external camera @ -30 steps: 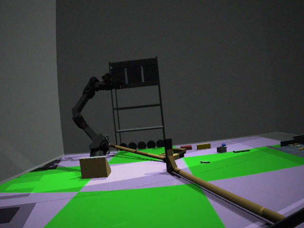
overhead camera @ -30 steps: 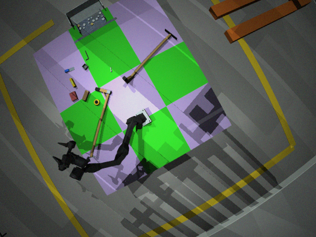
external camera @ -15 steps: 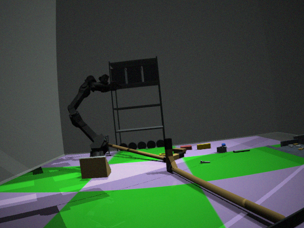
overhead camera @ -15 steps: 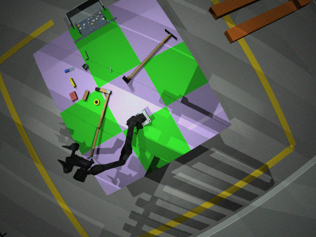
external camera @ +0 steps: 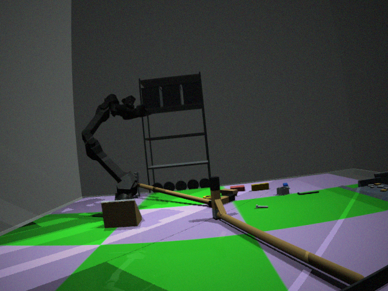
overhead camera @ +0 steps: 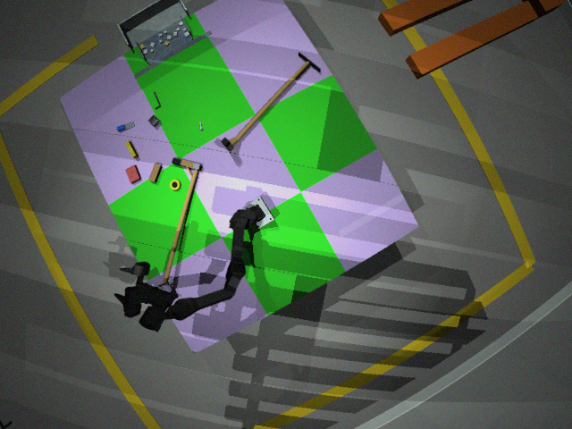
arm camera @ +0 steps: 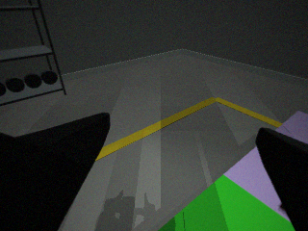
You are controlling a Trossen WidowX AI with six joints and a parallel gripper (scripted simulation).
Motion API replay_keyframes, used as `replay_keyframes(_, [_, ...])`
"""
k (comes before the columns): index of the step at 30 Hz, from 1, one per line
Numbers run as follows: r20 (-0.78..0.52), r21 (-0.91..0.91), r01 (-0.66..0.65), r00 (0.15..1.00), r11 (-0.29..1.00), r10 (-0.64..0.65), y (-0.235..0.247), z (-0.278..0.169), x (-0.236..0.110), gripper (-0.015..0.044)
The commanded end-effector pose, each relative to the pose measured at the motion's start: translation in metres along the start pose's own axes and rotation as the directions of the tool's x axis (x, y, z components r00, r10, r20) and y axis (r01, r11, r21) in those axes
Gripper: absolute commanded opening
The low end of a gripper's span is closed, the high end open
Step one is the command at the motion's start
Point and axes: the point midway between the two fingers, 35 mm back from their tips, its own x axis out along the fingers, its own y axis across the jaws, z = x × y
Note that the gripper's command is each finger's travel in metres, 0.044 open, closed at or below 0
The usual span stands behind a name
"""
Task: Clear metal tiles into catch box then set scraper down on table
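The long scraper (overhead camera: 269, 104) (external camera: 266, 236) lies on the table, its wide black blade (overhead camera: 309, 62) at the far end and an upright, black-topped grip (external camera: 215, 197) at the near end. Several small white and orange tiles (overhead camera: 166, 43) (external camera: 384, 190) are scattered on the steel bench plate (overhead camera: 172, 52). The catch box (overhead camera: 147, 11) stands at the plate's far end. My gripper (overhead camera: 118, 282) (arm camera: 181, 127) is open and empty, raised high beyond the table's edge, well away from the scraper. Only floor, wall, part of a shelf rack and a table corner show beyond its fingers in the wrist view.
A second long-handled tool (overhead camera: 183, 216) (external camera: 175, 194) lies left of the arm. A white-topped block (overhead camera: 264, 212) (external camera: 119, 215) sits by the arm's base. A yellow ring (overhead camera: 174, 185), red block (overhead camera: 132, 173), yellow block (overhead camera: 131, 149) and black hex key (overhead camera: 157, 100) lie farther left.
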Motion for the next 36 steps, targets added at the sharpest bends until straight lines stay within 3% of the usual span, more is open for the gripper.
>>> replay_keyframes(1, [-0.024, -0.015, -0.023, 0.999, 1.000, 0.023, 0.002, -0.003, -0.010, 0.0440])
replay_keyframes(36, [-0.253, -0.090, -0.256, 0.941, 0.962, 0.226, -0.009, -0.022, -0.083, 0.0440])
